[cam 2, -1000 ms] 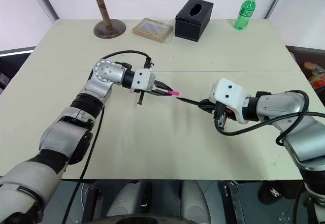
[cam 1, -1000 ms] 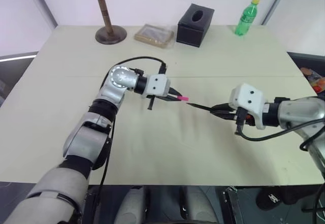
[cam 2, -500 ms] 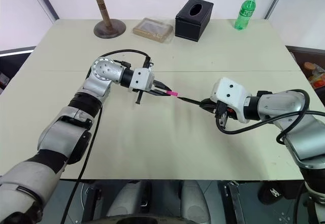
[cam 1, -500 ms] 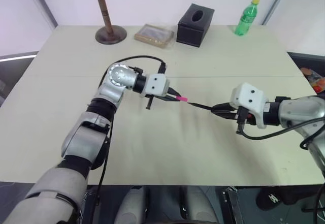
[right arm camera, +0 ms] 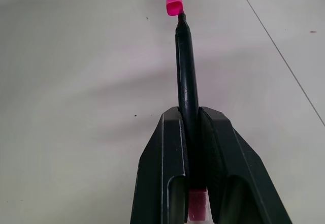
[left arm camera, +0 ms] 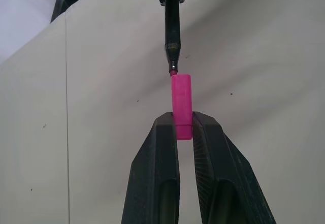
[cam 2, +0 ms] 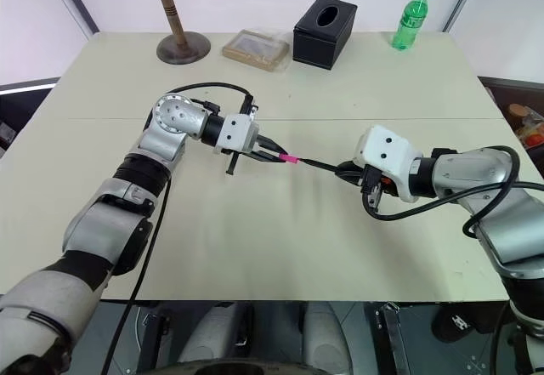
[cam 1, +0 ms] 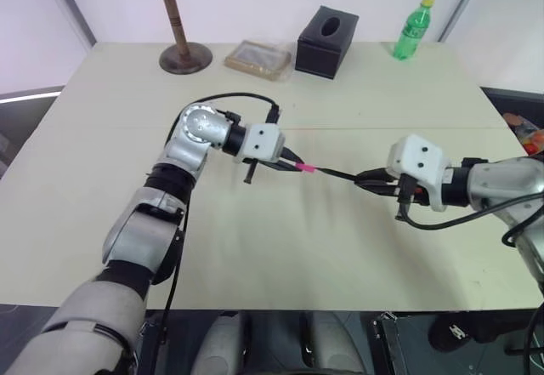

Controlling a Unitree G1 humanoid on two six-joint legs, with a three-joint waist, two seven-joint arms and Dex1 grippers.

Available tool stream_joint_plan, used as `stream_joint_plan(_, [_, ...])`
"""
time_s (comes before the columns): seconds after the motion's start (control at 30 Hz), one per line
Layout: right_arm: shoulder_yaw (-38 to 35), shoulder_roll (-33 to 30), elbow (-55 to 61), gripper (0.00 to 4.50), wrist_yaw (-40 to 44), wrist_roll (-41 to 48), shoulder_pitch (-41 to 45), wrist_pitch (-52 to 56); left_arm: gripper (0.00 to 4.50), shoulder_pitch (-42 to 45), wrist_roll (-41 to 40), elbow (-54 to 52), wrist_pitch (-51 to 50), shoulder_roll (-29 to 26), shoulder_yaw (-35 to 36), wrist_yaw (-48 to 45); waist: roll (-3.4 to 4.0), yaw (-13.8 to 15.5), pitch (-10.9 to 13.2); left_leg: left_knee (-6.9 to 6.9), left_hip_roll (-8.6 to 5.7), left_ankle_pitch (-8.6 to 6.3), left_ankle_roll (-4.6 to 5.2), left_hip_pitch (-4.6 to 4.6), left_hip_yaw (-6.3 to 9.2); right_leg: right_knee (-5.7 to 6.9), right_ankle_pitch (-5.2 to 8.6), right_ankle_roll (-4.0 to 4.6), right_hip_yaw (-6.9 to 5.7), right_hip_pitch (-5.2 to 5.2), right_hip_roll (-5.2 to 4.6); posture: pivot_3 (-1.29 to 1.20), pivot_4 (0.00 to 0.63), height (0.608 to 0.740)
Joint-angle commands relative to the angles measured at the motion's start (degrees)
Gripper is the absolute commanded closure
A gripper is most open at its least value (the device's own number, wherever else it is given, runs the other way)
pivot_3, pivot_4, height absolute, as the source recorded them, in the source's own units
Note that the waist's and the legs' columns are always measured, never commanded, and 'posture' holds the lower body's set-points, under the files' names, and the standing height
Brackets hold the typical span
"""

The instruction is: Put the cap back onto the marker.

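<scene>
Over mid-tabletop (cam 1: 255,247): cap (cam 1: 304,167) and marker (cam 1: 337,174) meet in the air, held clear of the surface.
Just changed: the gap seen a second ago has closed; the marker's tip now sits right at the cap's open mouth.
Meaning: alignment looks good, and a straight push along the shaft should seat it.
Left gripper (left arm camera: 183,125): jaws clamped on the cap's rear end.
Right gripper (right arm camera: 192,117): jaws clamped on the marker's back part, pink end behind.
Marker axis: long axis runs across the tabletop between the grippers, tip pointing toward the robot's left.
Cap axis: in line with the marker, mouth facing its tip.
</scene>
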State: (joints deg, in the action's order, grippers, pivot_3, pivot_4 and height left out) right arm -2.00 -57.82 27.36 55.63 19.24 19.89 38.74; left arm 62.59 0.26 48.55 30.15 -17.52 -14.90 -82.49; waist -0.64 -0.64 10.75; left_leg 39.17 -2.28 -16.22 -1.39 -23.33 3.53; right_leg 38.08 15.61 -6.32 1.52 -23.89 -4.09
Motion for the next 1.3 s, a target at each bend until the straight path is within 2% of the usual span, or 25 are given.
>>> stream_joint_plan(0.03, [-0.6, -0.7, 1.1, 4.45, 0.0, 0.1, 1.0, -0.5, 4.50, 0.1, -1.2, -2.0, 0.0, -0.1, 0.5, 0.3, 0.00, 0.0, 0.0, 0.00, 0.00, 0.00, 0.00, 0.00, 0.00, 0.00, 0.00, 0.00, 0.00, 0.00, 0.00, 0.00, 0.150, 0.740])
stream_joint_plan(0.83, [0.0, -0.2, 2.6, 4.45, -0.5, 0.7, 1.4, 0.8, 4.50, 0.0, -0.2, -1.4, 1.2, 1.1, -0.4, 1.6, 0.00, 0.0, 0.0, 0.00, 0.00, 0.00, 0.00, 0.00, 0.00, 0.00, 0.00, 0.00, 0.00, 0.00, 0.00, 0.00, 0.150, 0.740])
stream_joint_plan(1.3, [1.7, 0.6, 2.7, 4.45, -0.8, 0.9, 4.4, 2.1, 4.50, -0.5, 0.3, -1.6, 2.1, 1.7, -1.0, 0.9, 0.00, 0.0, 0.0, 0.00, 0.00, 0.00, 0.00, 0.00, 0.00, 0.00, 0.00, 0.00, 0.00, -0.01, 0.00, 0.00, 0.150, 0.740])
